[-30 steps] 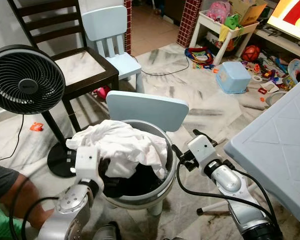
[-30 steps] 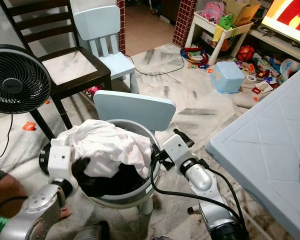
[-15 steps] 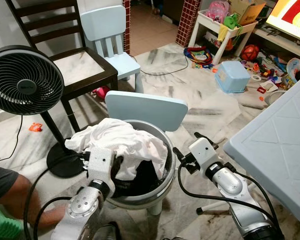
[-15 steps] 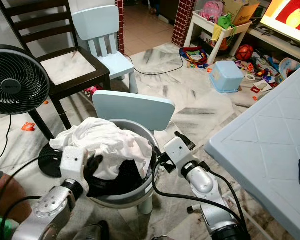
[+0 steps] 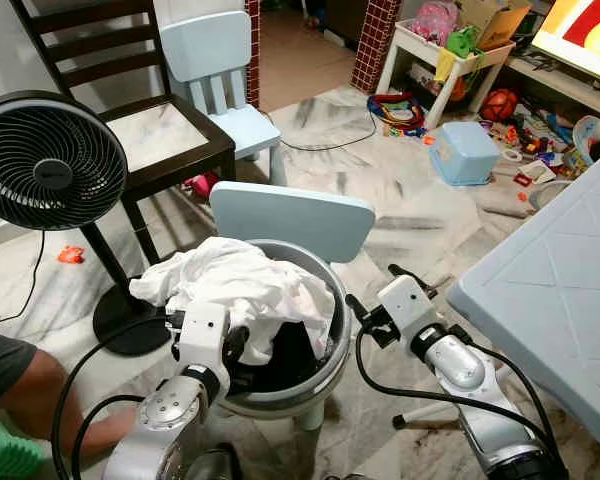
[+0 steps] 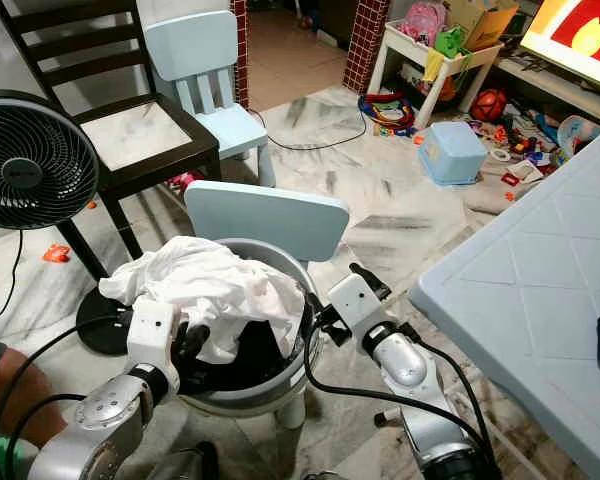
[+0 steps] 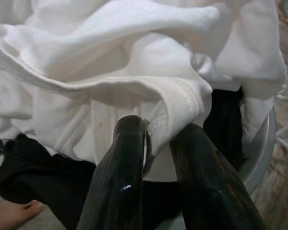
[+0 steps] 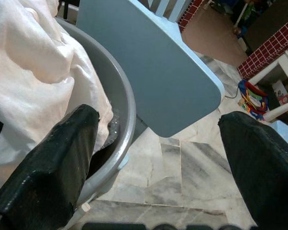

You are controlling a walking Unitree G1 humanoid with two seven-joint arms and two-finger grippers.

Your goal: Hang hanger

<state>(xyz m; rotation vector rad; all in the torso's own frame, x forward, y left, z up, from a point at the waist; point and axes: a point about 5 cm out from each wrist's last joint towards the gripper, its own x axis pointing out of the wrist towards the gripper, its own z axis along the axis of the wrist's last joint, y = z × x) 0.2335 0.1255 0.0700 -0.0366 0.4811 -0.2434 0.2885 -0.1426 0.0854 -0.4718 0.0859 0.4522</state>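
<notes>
Left wrist view – left gripper (image 7: 156, 139) pinching white cloth (image 7: 134, 62)

I get even, soft daylight across the head views, sharp throughout, with pale glare on the veined marble floor (image 5: 380, 190). The left wrist close-up is dimmer; the crumpled white cloth (image 7: 134, 62) looks slightly soft.

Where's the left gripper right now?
The left gripper is at the near-left rim of the grey basin, fingers closing on a hem of the white garment.
</notes>
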